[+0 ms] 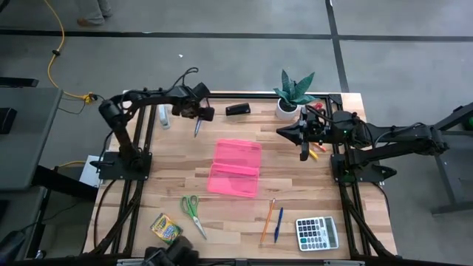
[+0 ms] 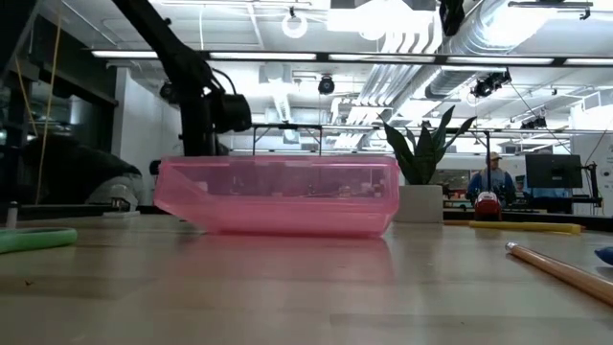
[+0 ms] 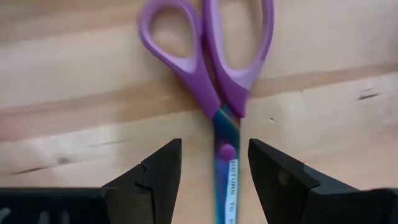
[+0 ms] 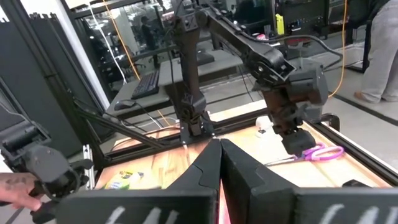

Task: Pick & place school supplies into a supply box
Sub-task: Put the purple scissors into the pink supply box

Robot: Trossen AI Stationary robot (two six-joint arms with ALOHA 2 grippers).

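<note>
Over at the far left, left gripper [image 3: 214,171] is straddling the purple scissors [image 3: 214,68], fingers spread, nothing grasped; right gripper [image 4: 219,163] is waiting clenched; supply box [image 1: 236,167] is looking empty, green scissors [image 1: 194,213], pencil [image 1: 267,220], pen [image 1: 278,224] lying outside.

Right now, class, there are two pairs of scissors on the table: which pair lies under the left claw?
The purple-handled scissors: the open left claw straddles their blade at the table's far edge. The green-handled scissors lie apart, near the front edge.
</note>
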